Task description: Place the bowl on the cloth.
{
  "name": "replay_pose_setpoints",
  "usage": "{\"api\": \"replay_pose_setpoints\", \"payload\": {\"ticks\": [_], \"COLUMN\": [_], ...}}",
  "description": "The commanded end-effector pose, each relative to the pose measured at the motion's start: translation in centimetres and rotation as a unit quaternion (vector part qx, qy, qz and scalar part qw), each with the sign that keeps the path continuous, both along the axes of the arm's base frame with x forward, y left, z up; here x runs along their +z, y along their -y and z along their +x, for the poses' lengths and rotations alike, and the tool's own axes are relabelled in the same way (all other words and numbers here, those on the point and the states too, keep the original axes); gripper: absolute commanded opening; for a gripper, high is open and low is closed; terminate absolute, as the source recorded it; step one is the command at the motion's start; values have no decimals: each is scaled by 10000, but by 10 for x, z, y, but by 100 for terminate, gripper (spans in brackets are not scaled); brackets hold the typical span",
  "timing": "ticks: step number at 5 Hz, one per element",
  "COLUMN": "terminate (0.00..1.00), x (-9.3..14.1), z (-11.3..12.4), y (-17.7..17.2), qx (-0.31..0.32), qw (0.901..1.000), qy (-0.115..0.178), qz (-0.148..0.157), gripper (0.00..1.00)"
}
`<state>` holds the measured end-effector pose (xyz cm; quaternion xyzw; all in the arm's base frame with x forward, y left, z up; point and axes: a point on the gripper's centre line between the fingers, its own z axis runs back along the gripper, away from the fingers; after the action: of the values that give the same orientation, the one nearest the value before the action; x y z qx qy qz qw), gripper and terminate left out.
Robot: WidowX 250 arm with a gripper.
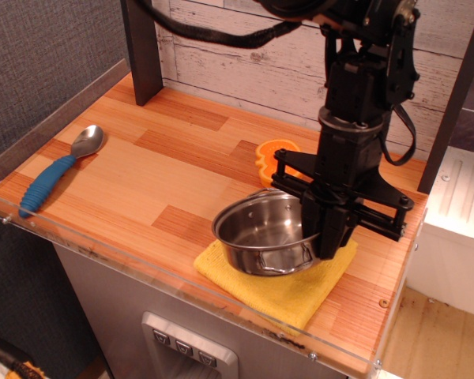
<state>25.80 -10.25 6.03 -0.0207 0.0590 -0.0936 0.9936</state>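
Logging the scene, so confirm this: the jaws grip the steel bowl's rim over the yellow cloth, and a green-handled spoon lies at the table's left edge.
One detail is wrong: the spoon has a blue handle, not green, as observation.image shows. The rest holds: the jaws grip the bowl at its rim over the cloth.

bowl (262, 235): shiny steel | cloth (280, 283): yellow terry | table (142, 170): smooth wood

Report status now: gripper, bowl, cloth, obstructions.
Gripper clamped on right rim of bowl. Bowl over yellow cloth, contact unclear. Orange object behind, blue-handled spoon far left; neither in the way.
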Motion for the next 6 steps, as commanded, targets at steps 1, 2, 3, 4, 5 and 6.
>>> {"api": "replay_pose_setpoints", "payload": {"ticks": [1,2,3,4,5,6], "terminate": [0,0,0,0,0,0], "x": [15,13,39,83,80,66], "z": [1,2,4,12,40,52], "y": [-5,-7,-27,-80,-124,-127], "qx": [110,181,587,1396,727,365], "qw": [9998,9997,9951,9697,9730,9810], "qy": [90,65,579,1792,2105,1822], "qz": [-144,-171,-547,-904,-600,-561], "gripper": [100,100,100,100,100,100]}}
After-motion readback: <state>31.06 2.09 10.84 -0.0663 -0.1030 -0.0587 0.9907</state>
